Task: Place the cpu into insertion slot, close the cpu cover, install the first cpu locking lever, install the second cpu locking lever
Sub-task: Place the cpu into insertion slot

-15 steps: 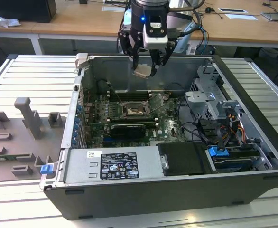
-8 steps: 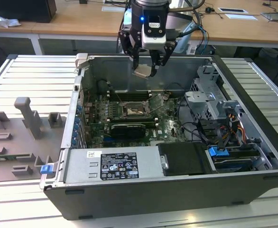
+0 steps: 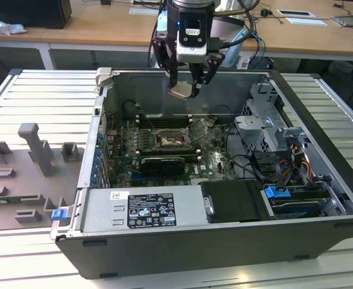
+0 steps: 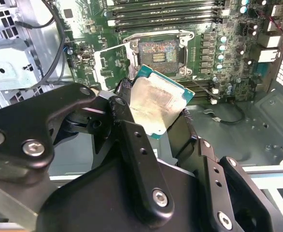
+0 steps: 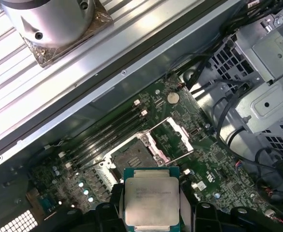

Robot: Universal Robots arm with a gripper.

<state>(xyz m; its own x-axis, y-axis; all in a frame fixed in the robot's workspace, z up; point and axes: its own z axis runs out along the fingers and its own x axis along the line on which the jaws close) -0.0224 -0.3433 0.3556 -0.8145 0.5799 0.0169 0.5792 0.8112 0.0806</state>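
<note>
My gripper (image 3: 185, 90) hangs above the open computer case (image 3: 194, 247), shut on the cpu (image 3: 180, 91) by two opposite edges. The cpu (image 4: 156, 104) is a square chip with a silver-grey top (image 5: 151, 198) and a green rim, tilted in the exterior view. Black fingers (image 5: 115, 205) press against its sides. Below it on the green board lies the insertion slot (image 4: 158, 52), a dark square socket (image 5: 132, 157) with nothing in it (image 3: 171, 141). The cpu cover (image 5: 173, 137) is swung open beside the socket (image 4: 111, 65). The cpu is well above the socket and apart from it.
Long black memory slots (image 3: 164, 120) run behind the socket, and a black graphics card (image 3: 162, 162) lies in front. A metal drive cage (image 3: 267, 129) and loose cables (image 3: 255, 162) fill the exterior view's right. A grey fixture block (image 3: 26, 174) sits outside the case on the left.
</note>
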